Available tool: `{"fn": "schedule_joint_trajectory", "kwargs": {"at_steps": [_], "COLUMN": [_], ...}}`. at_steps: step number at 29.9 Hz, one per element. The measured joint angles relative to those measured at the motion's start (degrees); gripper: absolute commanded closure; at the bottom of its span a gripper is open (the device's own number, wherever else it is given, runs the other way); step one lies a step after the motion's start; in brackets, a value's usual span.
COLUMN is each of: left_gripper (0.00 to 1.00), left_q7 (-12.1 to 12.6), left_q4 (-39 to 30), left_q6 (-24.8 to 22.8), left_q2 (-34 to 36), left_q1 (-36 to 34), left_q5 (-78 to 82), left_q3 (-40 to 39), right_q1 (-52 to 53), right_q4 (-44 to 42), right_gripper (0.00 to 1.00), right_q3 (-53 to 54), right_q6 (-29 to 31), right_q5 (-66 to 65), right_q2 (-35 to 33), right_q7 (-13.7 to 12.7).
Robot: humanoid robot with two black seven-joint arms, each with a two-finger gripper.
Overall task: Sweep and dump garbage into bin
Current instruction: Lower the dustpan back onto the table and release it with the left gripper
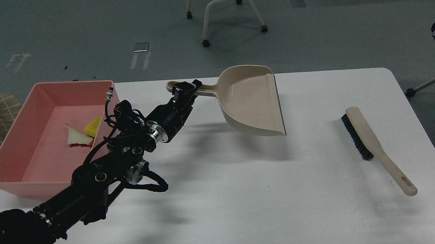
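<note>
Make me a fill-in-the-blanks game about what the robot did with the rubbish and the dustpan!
1. The bread slice and yellow sponge lie inside the ____ bin.
2. The left tool holds the dustpan by its ____.
3. The dustpan's scoop is ____ of rubbish.
4. The brush lies on the white ____.

Missing words: pink; handle; empty; table

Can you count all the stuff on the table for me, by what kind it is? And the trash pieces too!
Pink bin: 1
Garbage pieces inside the bin: 2, a yellow sponge chunk and a bread slice
Beige dustpan, held at its handle by the left gripper: 1
Beige brush with black bristles: 1
Total: 5
</note>
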Motion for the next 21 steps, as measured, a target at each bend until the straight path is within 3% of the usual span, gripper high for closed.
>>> {"fn": "schedule_joint_trajectory", "kwargs": {"at_steps": [11, 14, 15, 17, 18, 21], "left_gripper": [0.87, 0.6, 0.46, 0.37, 0.26, 0.21], "left_q7": [-0.3, -0.3, -0.2, 0.1, 0.2, 0.3], "left_q4": [2.6, 2.3, 2.2, 1.9, 1.9, 1.7], "left_q6": [1.4, 2.0, 2.2, 2.4, 2.5, 2.5], "left_q2": [-1.6, -1.8, -1.8, -1.8, -1.7, -1.4], "left_q1": [4.6, 4.9, 4.9, 4.9, 4.8, 4.4], "left_q5": [0.0, 0.0, 0.0, -0.1, -0.2, -0.6], "left_q3": [1.5, 1.5, 1.4, 1.3, 1.3, 1.1], "right_q1": [-0.5, -0.5, -0.5, -0.5, -0.5, -0.5], "right_q4": [0.0, 0.0, 0.0, 0.0, 0.0, 0.0], "right_gripper": [0.0, 0.0, 0.0, 0.0, 0.0, 0.0], "right_q3": [0.0, -0.1, -0.1, -0.1, -0.1, -0.2], "right_q6": [0.0, 0.0, 0.0, 0.0, 0.0, 0.0], "right_q5": [0.0, 0.0, 0.0, 0.0, 0.0, 0.0], "right_q2": [0.2, 0.9, 1.2, 1.4, 1.4, 1.5], "right_q7": [0.0, 0.0, 0.0, 0.0, 0.0, 0.0]}}
